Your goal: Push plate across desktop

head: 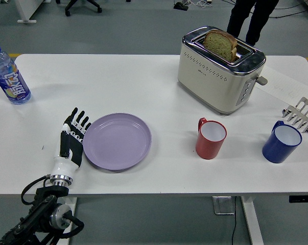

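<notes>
The left hand [73,137] is held side-on over the white table [143,81] with its fingers stretched out straight and slightly apart, holding nothing; its edge is pressed against the left rim of the purple plate [117,141]. That posture looks chosen for shoving, not gripping — a flat hand set side-on gives a long contact line along the rim, so the plate should slide to the hand's right without spinning away. The plate sits just right of the hand, near the table's front edge. Farther to the right of the hand, well clear of the plate, stands a red mug [210,138], handle turned left, directly in the line a rightward push would take; judged from here, the shove has room left before the rim meets it. Beyond that is a blue mug [281,143], and just behind it a slotted metal rack [300,114]. Ahead and to the right of the hand stands a cream toaster [221,69] with a slice of bread [220,45] upright in a slot. Ahead and to the left is a water bottle [8,75]. Count: 1 plate, 2 mugs, 1 toaster, 1 slice, 1 bottle, 1 rack — and 1 person's legs [251,15] beyond the far edge. The right hand is not visible.
</notes>
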Available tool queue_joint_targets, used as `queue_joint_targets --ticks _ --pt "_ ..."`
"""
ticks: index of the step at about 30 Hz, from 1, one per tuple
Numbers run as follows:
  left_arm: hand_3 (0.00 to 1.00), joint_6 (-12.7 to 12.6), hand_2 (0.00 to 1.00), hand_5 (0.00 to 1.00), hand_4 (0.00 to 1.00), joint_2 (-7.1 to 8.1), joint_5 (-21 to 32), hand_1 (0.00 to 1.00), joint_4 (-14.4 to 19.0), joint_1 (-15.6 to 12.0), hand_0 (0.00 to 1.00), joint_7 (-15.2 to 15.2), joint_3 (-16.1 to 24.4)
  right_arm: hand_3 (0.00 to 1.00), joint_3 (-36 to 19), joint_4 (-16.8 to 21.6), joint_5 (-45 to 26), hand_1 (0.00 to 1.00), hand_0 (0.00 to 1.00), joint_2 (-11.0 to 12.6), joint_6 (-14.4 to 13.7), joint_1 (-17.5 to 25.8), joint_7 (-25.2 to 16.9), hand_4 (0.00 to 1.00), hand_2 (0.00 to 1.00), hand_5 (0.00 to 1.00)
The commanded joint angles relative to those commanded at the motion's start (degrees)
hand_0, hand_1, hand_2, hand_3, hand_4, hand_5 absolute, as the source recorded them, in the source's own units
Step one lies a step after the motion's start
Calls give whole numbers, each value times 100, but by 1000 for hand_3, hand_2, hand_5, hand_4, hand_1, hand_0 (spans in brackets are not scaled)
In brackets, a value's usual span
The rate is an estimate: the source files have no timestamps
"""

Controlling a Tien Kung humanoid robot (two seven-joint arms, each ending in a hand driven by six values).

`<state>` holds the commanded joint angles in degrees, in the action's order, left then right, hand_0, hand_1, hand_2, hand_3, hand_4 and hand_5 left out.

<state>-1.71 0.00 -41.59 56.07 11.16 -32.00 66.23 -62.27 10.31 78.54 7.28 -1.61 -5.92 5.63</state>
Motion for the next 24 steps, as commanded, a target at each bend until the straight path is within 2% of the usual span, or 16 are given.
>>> queue_joint_targets --ticks 7,24 --pt "998 30 967 998 462 0 38 939 -57 126 906 21 -174 609 19 0 -5 581 628 -5 4 0 -1 179 662 303" --pt "998 92 967 998 464 0 195 939 -85 371 907 36 -901 609 23 0 14 581 627 -1 19 -10 2 178 662 302"
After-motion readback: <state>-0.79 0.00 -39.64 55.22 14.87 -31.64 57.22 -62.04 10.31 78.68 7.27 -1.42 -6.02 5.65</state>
